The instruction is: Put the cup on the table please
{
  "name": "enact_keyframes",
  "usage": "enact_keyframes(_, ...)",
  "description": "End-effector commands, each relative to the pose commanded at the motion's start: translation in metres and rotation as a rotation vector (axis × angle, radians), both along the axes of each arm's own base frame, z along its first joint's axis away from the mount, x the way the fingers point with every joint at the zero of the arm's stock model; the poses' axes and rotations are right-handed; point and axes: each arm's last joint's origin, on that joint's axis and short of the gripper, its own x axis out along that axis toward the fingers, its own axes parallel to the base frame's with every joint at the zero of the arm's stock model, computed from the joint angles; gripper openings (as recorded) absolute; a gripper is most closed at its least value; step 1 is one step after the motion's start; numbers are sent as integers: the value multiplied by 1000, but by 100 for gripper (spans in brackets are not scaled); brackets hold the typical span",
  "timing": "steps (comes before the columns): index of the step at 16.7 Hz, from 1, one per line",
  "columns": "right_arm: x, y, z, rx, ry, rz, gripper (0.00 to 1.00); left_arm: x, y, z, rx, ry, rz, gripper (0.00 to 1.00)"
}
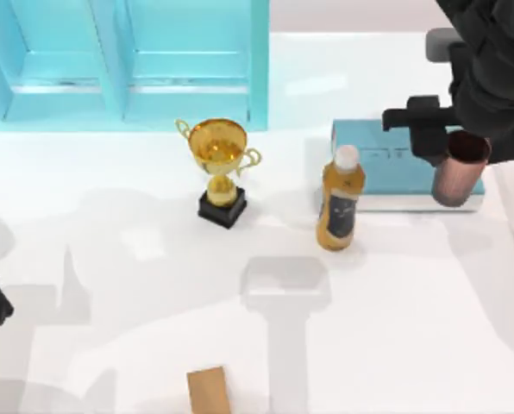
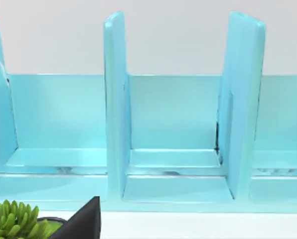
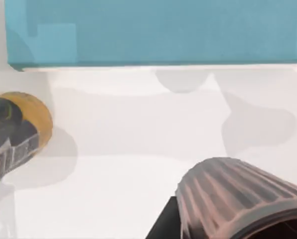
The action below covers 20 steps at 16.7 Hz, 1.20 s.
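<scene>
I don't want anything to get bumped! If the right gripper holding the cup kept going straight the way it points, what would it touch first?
Probably the table. The right gripper holds the cup pointing down at bare white surface in front of the teal block, beside the bottle. Depth is hard to judge, though.

A: Cup? What does it look like?
B: Small handleless copper-brown metallic tumbler (image 1: 458, 172), slightly tapered, ribbed on the outside, dark inside. Mouth up in the top view, tilted a little.
A: Location?
B: Far right, over the front edge of the flat teal-blue block (image 1: 369, 142); from the right wrist view it appears raised above the surface.
A: Table?
B: Large glossy white flat surface (image 1: 395, 328), shadows across it.
</scene>
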Motion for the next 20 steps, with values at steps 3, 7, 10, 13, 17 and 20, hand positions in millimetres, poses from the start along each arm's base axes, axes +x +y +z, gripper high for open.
enact_keyframes(3,-18,3,0,1,-17,11,0,0,0,0,0,0,0,100)
enact_keyframes(7,-17,2,-1,1,-12,7,0,0,0,0,0,0,0,100)
enact_keyframes(10,-12,-6,0,0,-57,-42,0,0,0,0,0,0,0,100)
enact_keyframes(13,0,-20,-3,12,-156,-133,0,0,0,0,0,0,0,100)
enact_keyframes(17,2,-16,-40,3,-100,-97,0,0,0,0,0,0,0,100)
enact_keyframes(20,-6,-1,-61,1,-28,-3,0,0,0,0,0,0,0,100)
